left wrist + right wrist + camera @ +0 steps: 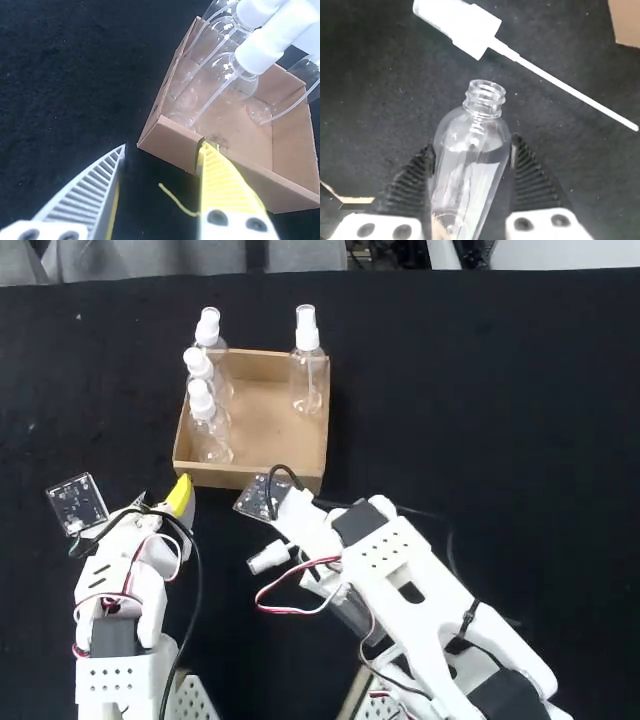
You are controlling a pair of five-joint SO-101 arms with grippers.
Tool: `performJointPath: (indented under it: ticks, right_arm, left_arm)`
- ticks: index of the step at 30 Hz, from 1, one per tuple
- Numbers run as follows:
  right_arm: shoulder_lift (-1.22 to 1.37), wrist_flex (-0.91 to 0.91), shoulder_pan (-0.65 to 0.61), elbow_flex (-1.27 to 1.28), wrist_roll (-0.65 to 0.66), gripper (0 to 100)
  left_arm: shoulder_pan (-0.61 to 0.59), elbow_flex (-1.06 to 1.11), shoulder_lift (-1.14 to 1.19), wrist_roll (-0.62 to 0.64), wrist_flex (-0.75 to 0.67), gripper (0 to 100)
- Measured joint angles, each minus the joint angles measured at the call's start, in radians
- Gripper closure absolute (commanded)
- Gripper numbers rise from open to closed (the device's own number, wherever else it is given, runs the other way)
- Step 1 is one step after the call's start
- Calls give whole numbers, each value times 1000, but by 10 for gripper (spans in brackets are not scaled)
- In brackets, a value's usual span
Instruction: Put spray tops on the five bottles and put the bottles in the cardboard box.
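The uncapped bottle (484,95) is gripped by the right pincer (472,147), mouth pointed at the spray top (457,22), which is laid crosswise on the tabletop (380,100) just ahead (not touching). The left pincer (162,146) is held open, empty, left of it, near the cardboard box (210,472).

Four bottles (310,370) stand in the cardboard box (250,476); before it, a spray top (266,560) lies on the table (500,390) beside the fifth bottle (470,150).

left pincer (162,146) partly open; right pincer (471,145) clamped tight
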Motion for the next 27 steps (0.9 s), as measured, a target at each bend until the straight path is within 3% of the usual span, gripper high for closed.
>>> performJointPath:
  ticks: [4,7,16,27]
  right_arm:
    - [0,32,0,0,0,684]
    - [0,61,0,0,0,640]
    - [11,133,0,-38,0,645]
    - [14,87,0,-14,0,751]
  left_arm:
    - [0,0,0,0,0,787]
    - [0,0,0,0,0,787]
    - [0,0,0,0,0,787]
    - [0,0,0,0,0,787]
